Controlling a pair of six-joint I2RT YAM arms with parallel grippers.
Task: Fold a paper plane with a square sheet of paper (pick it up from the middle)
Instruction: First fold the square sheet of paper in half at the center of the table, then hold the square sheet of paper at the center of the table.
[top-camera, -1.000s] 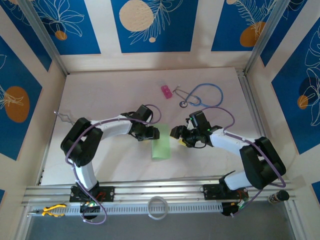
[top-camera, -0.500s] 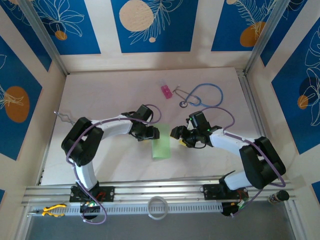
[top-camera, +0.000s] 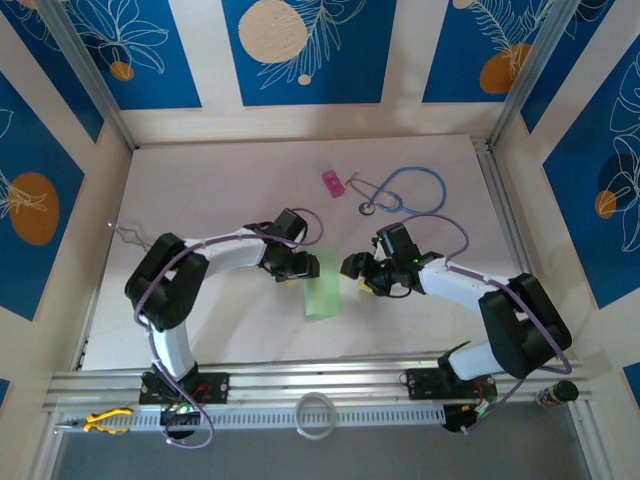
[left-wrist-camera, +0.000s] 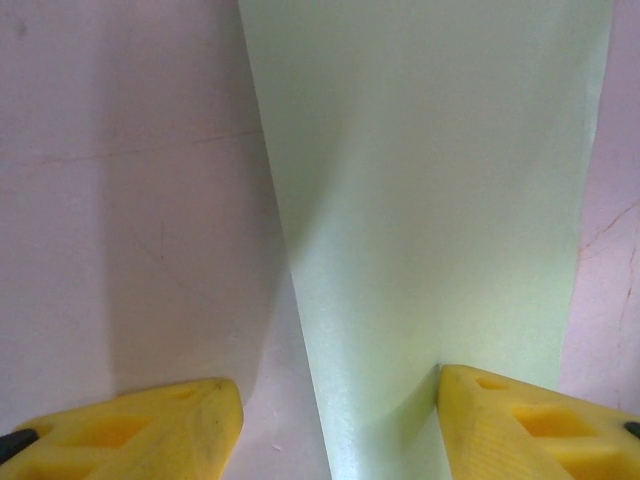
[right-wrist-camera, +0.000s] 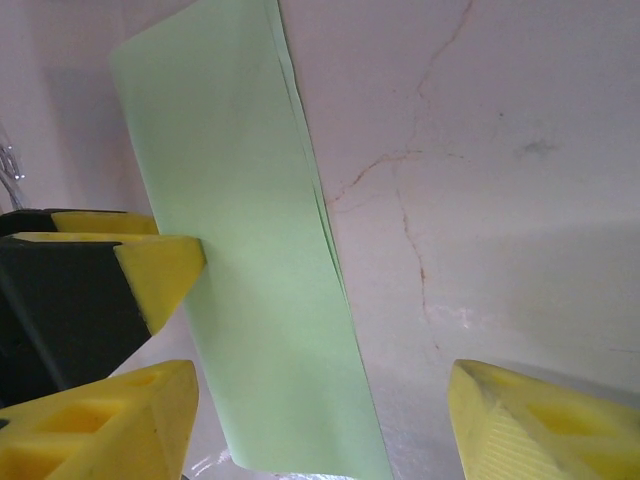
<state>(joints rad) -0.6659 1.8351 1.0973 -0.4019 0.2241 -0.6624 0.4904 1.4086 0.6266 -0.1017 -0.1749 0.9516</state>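
The sheet of paper (top-camera: 322, 284) lies flat on the table (top-camera: 200, 200), near the middle of the surface and a little closer to its near edge than to its far one. It is light green and folded into a narrow strip, with its long sides running from near to far. Along one long side I can see the stacked edges of several layers.

My left pincer (top-camera: 300, 266) sits partway along the strip's left side with its jaws apart, clamped on nothing. One long edge of the paper runs between my two yellow fingers (left-wrist-camera: 135, 430); one is over bare table, the other over the paper. Whether either one presses down I cannot tell.

My right pincer (top-camera: 356, 268) hangs just beside the strip's right side. Its jaws are apart too and hold nothing, and the paper lies ahead between its fingers.

Well apart, toward the far edge and right of centre, lie a small pink block (top-camera: 332, 182) and a blue stethoscope (top-camera: 369, 208).
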